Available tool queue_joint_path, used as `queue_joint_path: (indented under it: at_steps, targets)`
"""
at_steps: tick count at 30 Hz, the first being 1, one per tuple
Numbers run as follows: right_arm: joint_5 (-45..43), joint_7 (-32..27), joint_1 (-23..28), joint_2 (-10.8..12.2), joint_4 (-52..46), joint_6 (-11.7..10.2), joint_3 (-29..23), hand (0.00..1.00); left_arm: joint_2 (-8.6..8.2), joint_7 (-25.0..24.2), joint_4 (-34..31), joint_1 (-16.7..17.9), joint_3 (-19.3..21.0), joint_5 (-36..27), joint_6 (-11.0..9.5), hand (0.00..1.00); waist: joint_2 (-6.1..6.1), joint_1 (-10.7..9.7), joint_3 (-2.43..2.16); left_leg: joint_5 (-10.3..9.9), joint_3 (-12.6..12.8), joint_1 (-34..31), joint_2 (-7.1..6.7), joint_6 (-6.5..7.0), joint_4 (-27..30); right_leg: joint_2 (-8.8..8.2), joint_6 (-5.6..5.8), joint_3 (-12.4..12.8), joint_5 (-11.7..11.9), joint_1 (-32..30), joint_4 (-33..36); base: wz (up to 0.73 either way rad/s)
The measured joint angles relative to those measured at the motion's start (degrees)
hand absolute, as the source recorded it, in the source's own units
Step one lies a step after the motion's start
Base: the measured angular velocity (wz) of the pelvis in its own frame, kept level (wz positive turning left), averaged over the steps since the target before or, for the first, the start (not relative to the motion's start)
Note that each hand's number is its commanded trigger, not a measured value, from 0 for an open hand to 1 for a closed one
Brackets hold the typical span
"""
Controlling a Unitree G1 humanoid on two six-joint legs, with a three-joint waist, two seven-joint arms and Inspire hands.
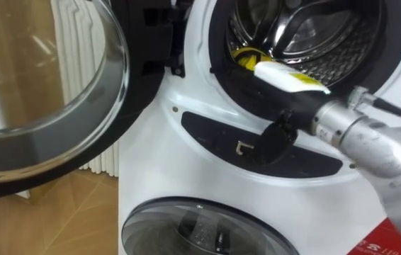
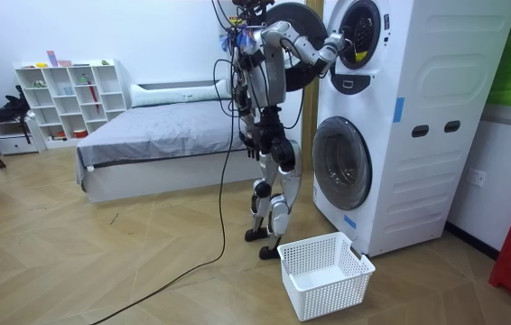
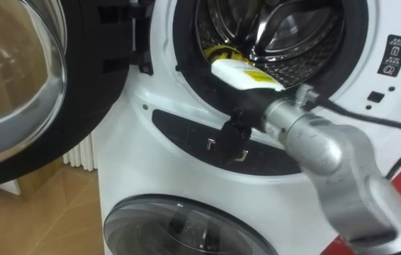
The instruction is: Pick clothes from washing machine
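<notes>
The upper washing machine's drum stands open, its ribbed steel wall showing. My right hand reaches in over the dark door seal at the drum's lower left, its white and yellow back facing up. A patch of yellow lies just past the hand at the rim; whether it is cloth I cannot tell. The fingers are at the drum's rim. In the room view I stand upright in front of the stacked machines with that arm raised to the upper opening.
The upper door with its round glass hangs open to the left, a white curtain behind it. Below is the lower machine's closed door. A white laundry basket sits on the floor by my feet. A bed lies behind me.
</notes>
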Motion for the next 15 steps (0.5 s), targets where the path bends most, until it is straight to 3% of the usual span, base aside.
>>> queue_joint_path:
  at_steps: [5, 9, 15]
  targets:
    - [16.3, -1.6, -1.2, -0.3, 6.9, -0.9, -3.5, 0.0, -1.51, 3.4, -1.7, 3.0, 1.9, 0.0, 0.2, 0.0, 0.28, -0.8, 0.21, -0.1, -0.5, 0.1, -0.24, 0.16, 0.1, -0.35, 0.24, -0.9, -0.1, 0.4, -0.2, 0.06]
    - [22.0, -3.7, -1.6, -0.3, 11.5, -0.8, -6.7, 0.0, -2.3, 3.9, -2.9, 4.2, 2.5, 0.0, 0.4, 0.0, 0.82, -1.0, 0.58, -0.3, -1.5, 0.0, -0.79, 0.5, 0.2, -0.84, 0.87, -1.8, -0.5, 0.7, -0.2, 0.13]
    - [27.3, -7.1, -4.2, -0.5, 18.3, -0.8, -7.7, 0.0, -2.77, 3.9, -3.0, 4.5, 3.8, 0.0, 0.9, 0.0, 0.9, -1.4, 0.24, -0.5, -1.9, -0.3, -0.97, 0.87, 0.1, -1.0, 1.17, -2.6, -0.6, 0.9, -1.1, 0.08]
